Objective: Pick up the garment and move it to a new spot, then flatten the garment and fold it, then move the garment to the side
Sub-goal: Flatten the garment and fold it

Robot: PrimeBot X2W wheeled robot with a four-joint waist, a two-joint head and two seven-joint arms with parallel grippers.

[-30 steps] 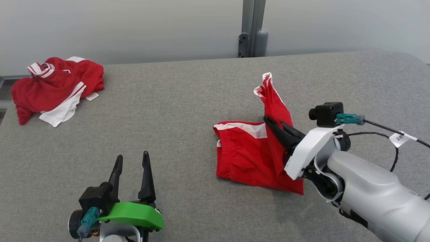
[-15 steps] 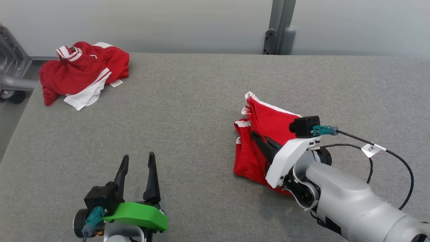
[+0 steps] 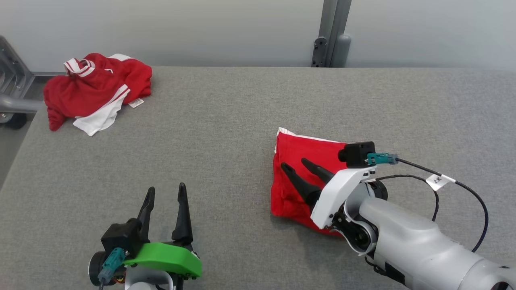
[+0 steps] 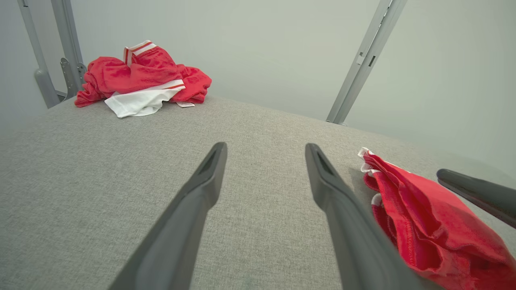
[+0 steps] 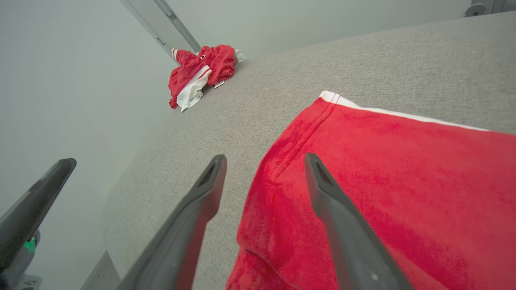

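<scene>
Shorts (image 3: pixel 298 150) lying right of centre on the table (image 3: pixel 225 133); probably a jersey (image 3: pixel 94 90) at far-left corner.

Right fingers (image 3: pixel 316 169) spread apart, forearm (image 3: pixel 407 237) angled forward-left; left fingers (image 3: pixel 182 213) parted, pointing forward.

I count one grey table (image 3: pixel 225 121) with two red lots of clothing: one folded garment (image 3: pixel 306 151) and one crumpled heap (image 3: pixel 92 90), possibly more than one piece. There are two grippers, the left gripper (image 3: pixel 166 186) and the right gripper (image 3: pixel 294 162), with two fingers apiece.
</scene>
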